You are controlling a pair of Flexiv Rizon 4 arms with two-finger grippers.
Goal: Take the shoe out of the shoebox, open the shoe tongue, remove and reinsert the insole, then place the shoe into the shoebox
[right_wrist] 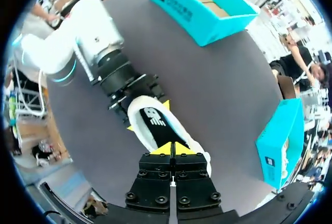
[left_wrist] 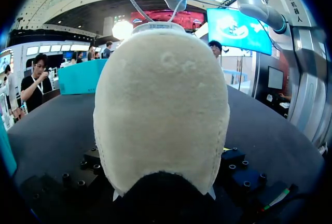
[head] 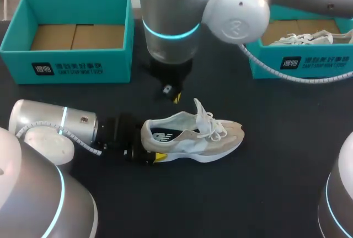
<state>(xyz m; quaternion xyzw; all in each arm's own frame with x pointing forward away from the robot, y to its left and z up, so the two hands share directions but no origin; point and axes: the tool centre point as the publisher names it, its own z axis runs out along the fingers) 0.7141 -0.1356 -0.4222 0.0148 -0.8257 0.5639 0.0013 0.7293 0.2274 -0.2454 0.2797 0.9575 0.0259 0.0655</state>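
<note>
Left end effector [right_wrist: 148,116] is gripping the heel of the cream-and-white lace-up sneaker [head: 193,136]. The jaws are spread only to heel width, with one yellow tip on each side of the heel. The sneaker is sitting sole-down on the black table [head: 265,188], toe pointing to the robot's right, laces lying loose on top. It is outside both boxes.

Right end effector [right_wrist: 173,149] is closed, yellow tips pressing together, nothing visible between them. It is hanging above the sneaker. I can't tell whether it is touching the tongue.

View differences:
- Right wrist view is showing both left tips flanking the heel. Head view is showing only the near one, since the heel is hiding the far one.
- Right wrist view is looking straight down into the sneaker's opening at the dark insole [right_wrist: 154,121] with its white logo.
- Left wrist view is showing the cream suede heel in the middle, close against the camera, with one yellow right tip above it.
- Head view is showing the open teal cardboard shoebox [head: 83,64] at far left, brown floor showing. It is also showing a second teal box [head: 300,64] at far right with a white shoe [head: 300,38] lying in it.
</note>
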